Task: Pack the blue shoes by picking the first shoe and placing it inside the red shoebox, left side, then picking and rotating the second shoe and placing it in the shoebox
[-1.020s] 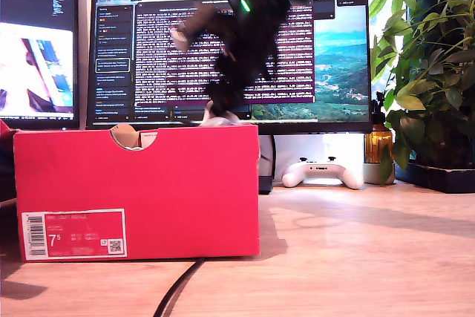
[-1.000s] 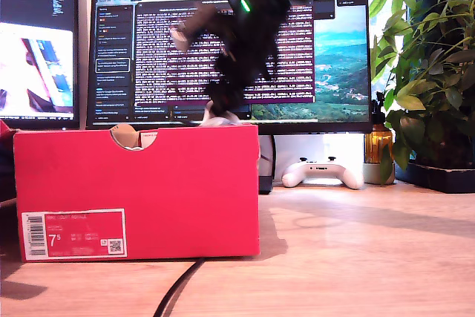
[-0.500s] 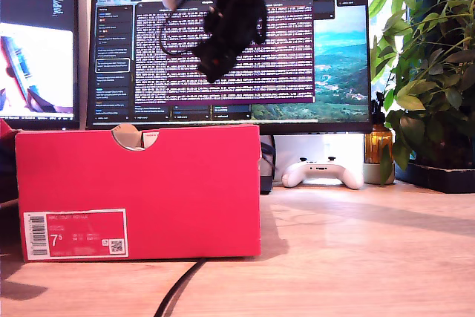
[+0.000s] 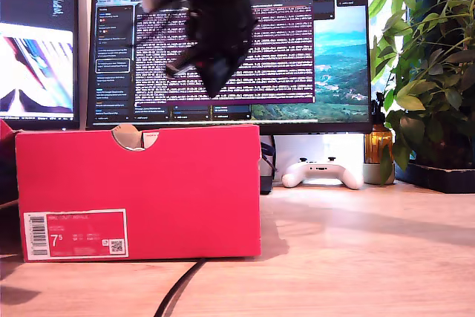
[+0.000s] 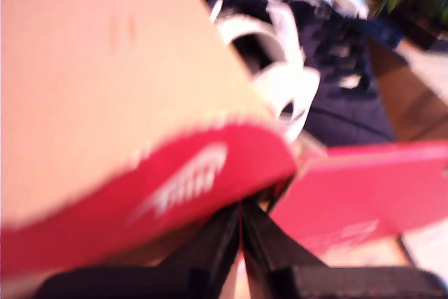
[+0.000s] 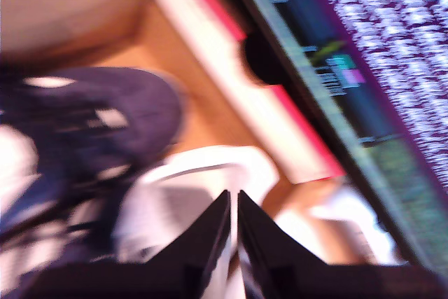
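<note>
The red shoebox [image 4: 148,183] stands at the exterior view's left, its label [image 4: 74,234] and notch facing the camera; the blue shoes are hidden inside it there. A dark arm [image 4: 211,27] hangs above the box, in front of the monitor. The first wrist view is blurred. It shows the navy and white shoes [image 5: 336,54] in the box [image 5: 371,187], and my first gripper [image 5: 241,211] shut with its tips at the rim of the lid [image 5: 105,89]. My second gripper [image 6: 233,204] is shut and holds nothing, above a navy shoe [image 6: 91,124] and a white sole beside the box wall [image 6: 203,40].
Two monitors [image 4: 297,50] [image 4: 37,42] stand behind the box. On the wooden desk at the exterior view's right are a white game controller [image 4: 323,172], an amber bottle [image 4: 378,146] and a leafy plant [image 4: 430,72]. A black cable [image 4: 178,291] runs out from under the box.
The arm has risen from the box's top edge and swung toward the exterior view's left. The white shape at the box rim under it no longer shows. The box shifted slightly.
</note>
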You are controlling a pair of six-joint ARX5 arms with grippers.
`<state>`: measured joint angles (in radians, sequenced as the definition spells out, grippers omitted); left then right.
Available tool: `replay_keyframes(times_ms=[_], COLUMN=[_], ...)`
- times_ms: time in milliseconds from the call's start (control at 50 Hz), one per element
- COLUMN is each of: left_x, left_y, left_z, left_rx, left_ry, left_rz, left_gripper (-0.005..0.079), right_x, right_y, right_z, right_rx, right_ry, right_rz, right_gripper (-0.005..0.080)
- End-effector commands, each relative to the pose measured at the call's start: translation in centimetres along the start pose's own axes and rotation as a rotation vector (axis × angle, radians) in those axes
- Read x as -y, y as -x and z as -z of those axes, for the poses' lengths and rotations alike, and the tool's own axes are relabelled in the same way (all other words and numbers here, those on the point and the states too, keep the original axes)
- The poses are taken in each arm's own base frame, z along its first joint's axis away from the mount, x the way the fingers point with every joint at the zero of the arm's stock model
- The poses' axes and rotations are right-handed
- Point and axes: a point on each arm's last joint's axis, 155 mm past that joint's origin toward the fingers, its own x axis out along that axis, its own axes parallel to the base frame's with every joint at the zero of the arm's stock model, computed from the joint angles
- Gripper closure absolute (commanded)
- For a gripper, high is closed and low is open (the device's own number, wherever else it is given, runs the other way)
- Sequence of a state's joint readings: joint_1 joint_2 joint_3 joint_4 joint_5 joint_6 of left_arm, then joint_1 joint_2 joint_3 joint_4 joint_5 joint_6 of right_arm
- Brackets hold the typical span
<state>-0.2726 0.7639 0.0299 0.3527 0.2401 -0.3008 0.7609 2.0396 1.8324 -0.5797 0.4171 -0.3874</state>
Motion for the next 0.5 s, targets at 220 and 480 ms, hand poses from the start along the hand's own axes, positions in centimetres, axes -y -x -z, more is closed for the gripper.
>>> replay_keyframes(times_ms=[220,480], left_x=[-0.5,-1.0], left_y=[1.6,2.8], left_z=[0.5,1.0], left_rx=[-0.002,-0.004], left_ry=[-0.055,-0.062], left_rz=[-0.044,-0.08], left_gripper=[0.0764,0.0764], right_x=[2.7,6.3], right_y=[0.1,1.7], right_z=[2.8,3.8], right_rx=[-0.076,-0.072], right_ry=[-0.239,-0.328], right_rz=[-0.024,-0.004], right_gripper=[0.0752,0.0752])
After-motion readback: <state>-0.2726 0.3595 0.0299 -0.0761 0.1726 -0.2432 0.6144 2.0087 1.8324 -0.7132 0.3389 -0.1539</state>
